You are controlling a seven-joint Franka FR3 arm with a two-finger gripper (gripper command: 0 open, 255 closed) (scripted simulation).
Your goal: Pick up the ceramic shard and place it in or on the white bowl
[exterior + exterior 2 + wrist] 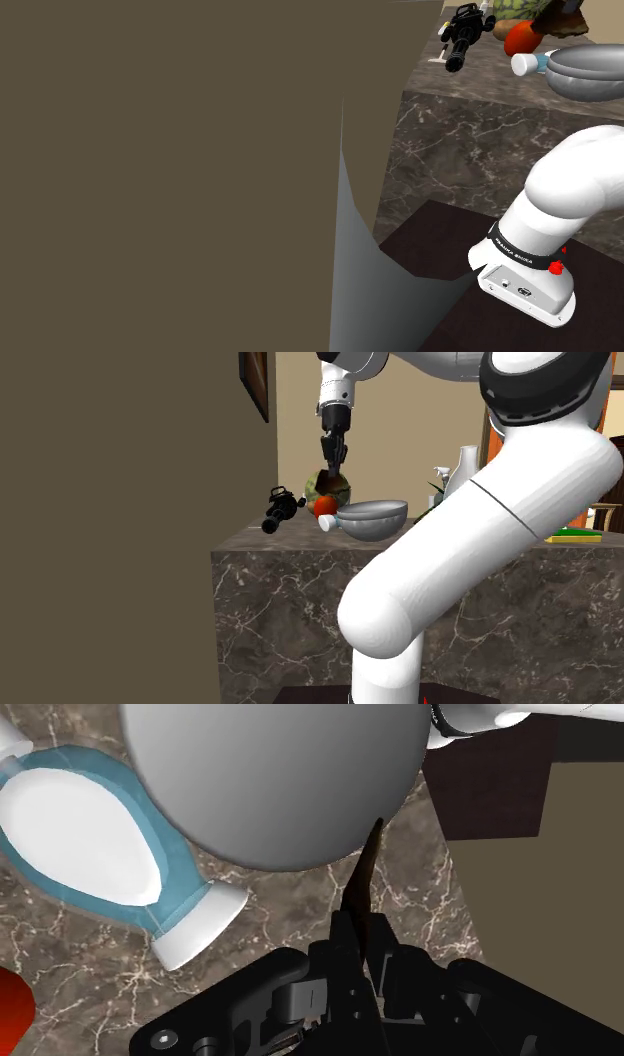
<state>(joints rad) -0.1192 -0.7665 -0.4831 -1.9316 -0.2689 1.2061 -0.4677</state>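
Biggest thing here is the flat olive-brown wall [160, 170] taking up the shoulder view's left. Next is the white Franka arm [470, 532], which curls up huge through the second exterior view and reaches over a dark marble-patterned counter [290, 592]. On that counter sits a round grey bowl [372, 517] with a smooth, shiny look. Lying just beside it is a white bottle with a see-through blue sleeve [100, 844]. A black toy gun [282, 509] sits off to the second exterior view's left, and a red-orange rounded thing [324, 505] is between the gun and the bowl. The all-black gripper [336, 460] points straight down and is clamped tight on the thin dark-brown ceramic shard [365, 874]. The shard sticks out from between the two fingers, edge-on like a blade, with its pointed end past the fingertips. So it's up in the air, not on the counter. It hangs over the bowl's rim on the side toward the gun, and from the wrist view its tip lines up right with the bowl's edge.
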